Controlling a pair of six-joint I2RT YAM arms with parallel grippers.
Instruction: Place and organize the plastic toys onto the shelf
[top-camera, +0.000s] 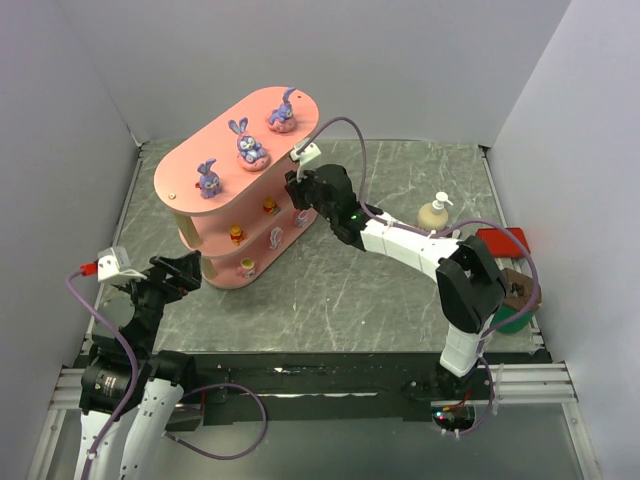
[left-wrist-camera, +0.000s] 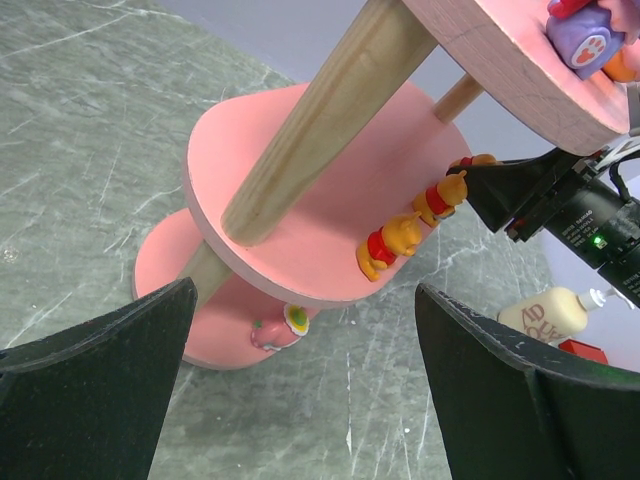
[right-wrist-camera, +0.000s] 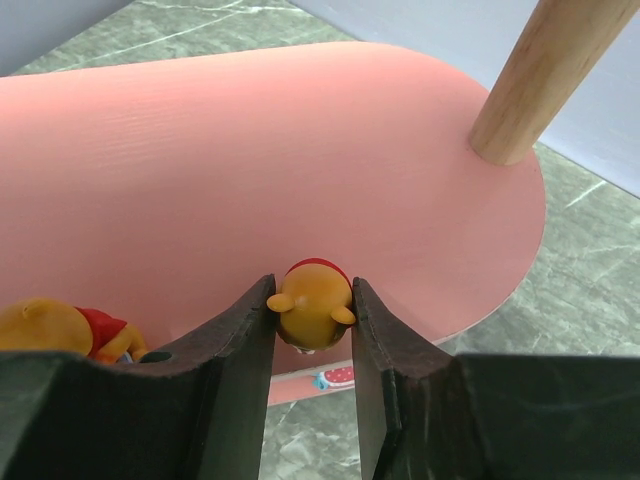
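Observation:
The pink three-tier shelf (top-camera: 190, 180) stands at the back left. Three purple bunnies (top-camera: 249, 148) stand on its top board. Two orange toys (top-camera: 236, 235) stand on the middle board and pink-and-white ones (top-camera: 246, 267) on the bottom board. My right gripper (top-camera: 300, 192) reaches to the middle board's right end. In the right wrist view it (right-wrist-camera: 312, 288) is shut on an orange bear toy (right-wrist-camera: 312, 308) over the middle board (right-wrist-camera: 250, 150), beside another orange bear (right-wrist-camera: 55, 328). My left gripper (left-wrist-camera: 300, 400) is open and empty, raised by the shelf's near end (top-camera: 185, 268).
A cream pump bottle (top-camera: 434, 213) and a flat red box (top-camera: 503, 241) stand at the right, with a green item (top-camera: 515, 318) near the right arm's base. A wooden post (right-wrist-camera: 540, 80) rises at the shelf's right end. White walls enclose the table.

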